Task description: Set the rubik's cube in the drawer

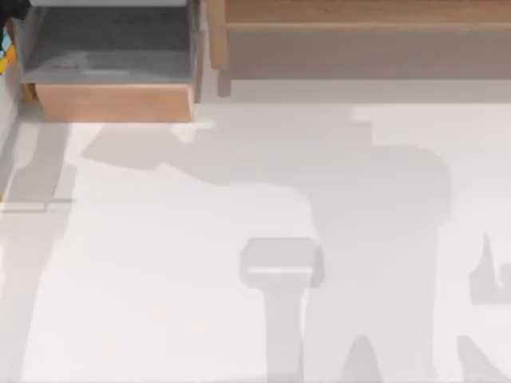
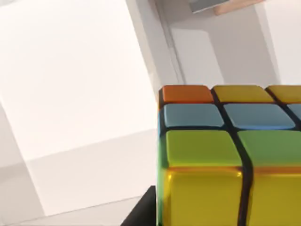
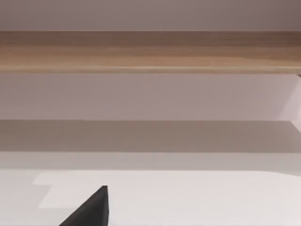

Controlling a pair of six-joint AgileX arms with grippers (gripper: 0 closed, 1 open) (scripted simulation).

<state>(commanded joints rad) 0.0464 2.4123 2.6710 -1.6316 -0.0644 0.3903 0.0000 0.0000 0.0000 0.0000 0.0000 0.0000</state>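
Up at the counter's [image 1: 200, 263] far left corner sits the drawer [image 1: 112, 101], pulled open, grey inside showing behind its tan front. Beside it runs a long brown wooden shelf [image 1: 359, 16]. Broad soft shadows cross the pale counter. Close before the left wrist camera: the rubik's cube [image 2: 225, 155]. Whether either arm's jaws are spread or pinching, I cannot tell.

A: How much of the rubik's cube [image 2: 225, 155] is visible?
B: Part only. In the left wrist view the picture's edges cut it off. In the top view just a sliver shows at the left border.
A: And the drawer [image 1: 112, 72]?
B: Its back runs off the top edge, as does the wooden shelf [image 1: 359, 32]. Whether either gripper's jaws grip anything, I can't tell.
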